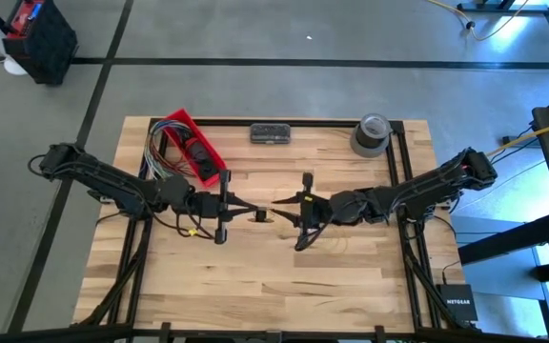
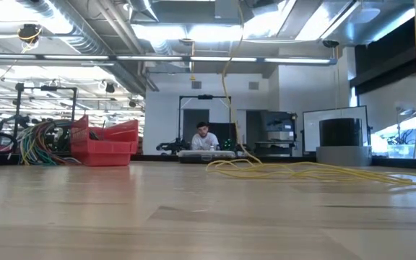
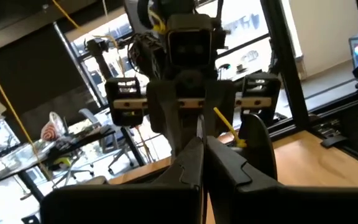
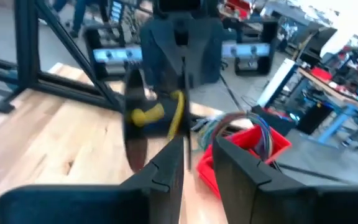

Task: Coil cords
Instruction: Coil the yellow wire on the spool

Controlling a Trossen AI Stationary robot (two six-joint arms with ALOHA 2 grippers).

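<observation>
Red bin [image 2: 107, 149] left, yellow cable [image 2: 316, 172] sprawled right on table [image 2: 193, 217].

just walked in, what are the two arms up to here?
Both arms are nose to nose over the middle of the table. The left gripper has its jaws shut; the right gripper faces it with jaws apart. The thin yellow cord lies in loose loops on the wood, not coiled yet. Whether the left gripper has hold of it cannot be seen.
</observation>
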